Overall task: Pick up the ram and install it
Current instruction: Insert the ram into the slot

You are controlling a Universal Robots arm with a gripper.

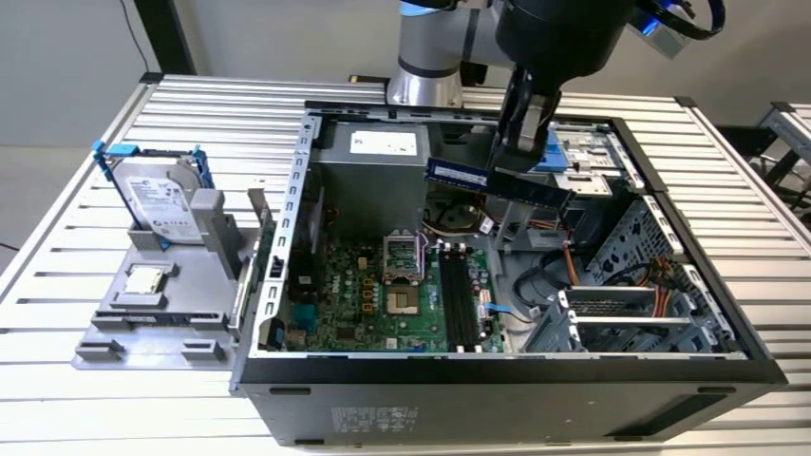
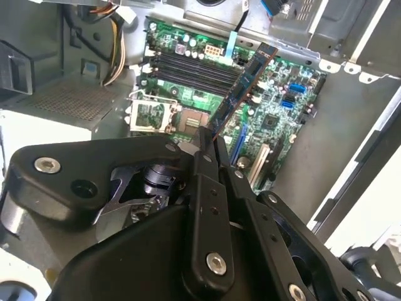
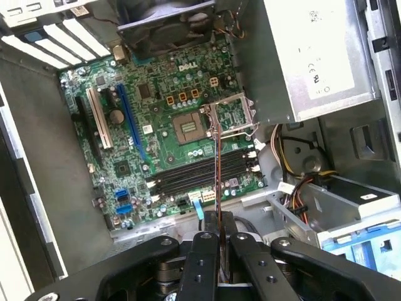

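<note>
Well to the exterior view's left of the fingers [image 1: 519, 128], a hard drive [image 1: 159, 195] and a processor chip [image 1: 143, 278] sit on a grey fixture [image 1: 178, 328] on the slatted worktop [image 1: 76, 399]. The fingers are clamped on the ram [image 1: 462, 175], held above the open computer case [image 1: 533, 375]. Its long axis lies roughly level, jutting out either side of the fingers, crosswise to the black memory slots [image 1: 459, 304] on the motherboard [image 1: 367, 304] below. Cable bundles [image 3: 291, 157] lie beside those slots.
</note>
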